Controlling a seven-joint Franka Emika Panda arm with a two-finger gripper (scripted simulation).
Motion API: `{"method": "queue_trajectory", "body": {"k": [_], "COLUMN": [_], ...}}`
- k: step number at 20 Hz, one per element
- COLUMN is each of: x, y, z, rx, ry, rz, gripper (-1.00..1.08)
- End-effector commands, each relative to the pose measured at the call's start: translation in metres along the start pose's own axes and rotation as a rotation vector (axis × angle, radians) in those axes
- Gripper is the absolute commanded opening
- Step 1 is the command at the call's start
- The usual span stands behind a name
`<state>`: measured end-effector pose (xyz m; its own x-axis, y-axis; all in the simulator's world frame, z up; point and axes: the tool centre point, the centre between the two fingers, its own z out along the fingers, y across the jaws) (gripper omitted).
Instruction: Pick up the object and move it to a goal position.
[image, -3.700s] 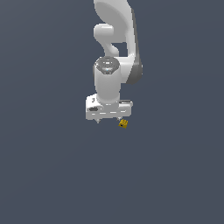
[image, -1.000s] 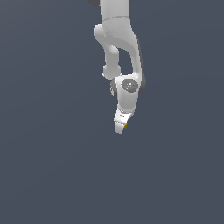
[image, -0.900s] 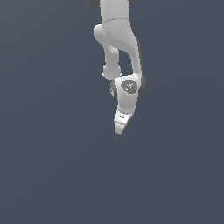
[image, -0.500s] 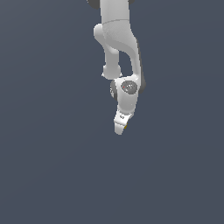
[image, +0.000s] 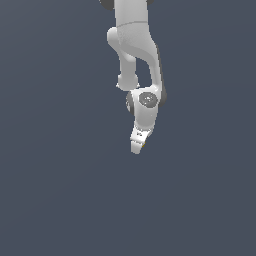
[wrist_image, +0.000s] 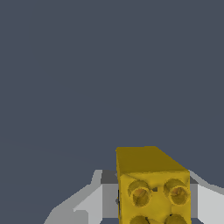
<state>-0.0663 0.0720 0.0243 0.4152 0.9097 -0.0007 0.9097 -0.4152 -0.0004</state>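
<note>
The object (wrist_image: 146, 168) is a yellow-gold block with round studs on one face. In the wrist view it sits between the two grey-white fingers (wrist_image: 94, 201) of my gripper (wrist_image: 151, 212), which is shut on it. In the exterior view the white gripper (image: 136, 146) points down at the end of the arm, near the middle of the picture. Only a thin yellow sliver of the object (image: 143, 146) shows at the gripper's side there; the rest is hidden by the fingers.
A plain dark grey-blue floor (image: 60, 190) fills both views around the arm. The white arm (image: 134, 45) comes down from the top of the exterior view. Nothing else shows.
Since 3.7 s ago the wrist has turned edge-on and the gripper has come around the yellow object. Over the last second nothing has visibly moved.
</note>
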Motion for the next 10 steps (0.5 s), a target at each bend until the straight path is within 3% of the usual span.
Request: {"method": "queue_trajectory", "body": {"k": [1, 10], "x": [0.003, 0.023], "y": [0.004, 0.033], "z": [-0.004, -0.035], "rx": [-0.001, 0.0], "ry": [0.001, 0.002], "rz": [0.0, 0.0], "gripper": [-1.0, -1.0]}}
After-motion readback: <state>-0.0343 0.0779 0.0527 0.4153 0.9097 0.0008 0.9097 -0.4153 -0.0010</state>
